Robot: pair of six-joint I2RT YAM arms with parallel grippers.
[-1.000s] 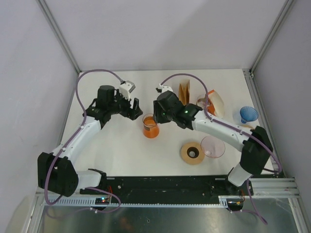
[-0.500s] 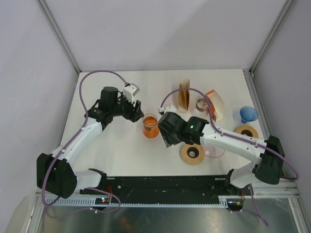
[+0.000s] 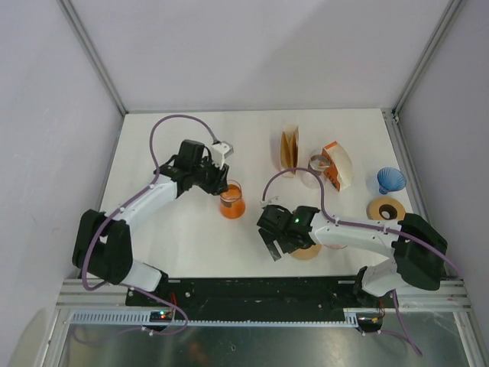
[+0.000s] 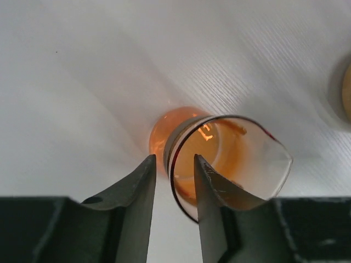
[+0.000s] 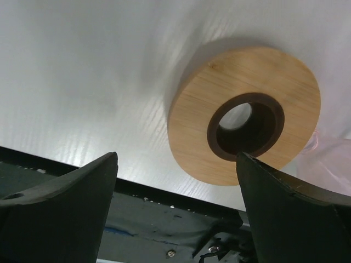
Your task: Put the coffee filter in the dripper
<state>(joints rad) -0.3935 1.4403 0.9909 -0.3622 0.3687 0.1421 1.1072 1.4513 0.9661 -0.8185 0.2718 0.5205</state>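
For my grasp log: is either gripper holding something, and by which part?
Nothing held yet. Left gripper straddles the rim of the orange glass dripper; right gripper empty.

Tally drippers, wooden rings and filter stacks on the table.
Drippers: 3 (orange dripper, blue dripper, pink dripper)
Wooden rings: 2 (near wooden ring, far-right wooden ring)
Filter stacks: 2 (brown filters, white filters)
Total: 7

No word, label, brand, number or sign can be read anywhere, not on the paper filters [image 3: 289,149], the orange-and-white packet [image 3: 337,165], the wooden ring [image 5: 244,115] or the desk [image 3: 183,241].
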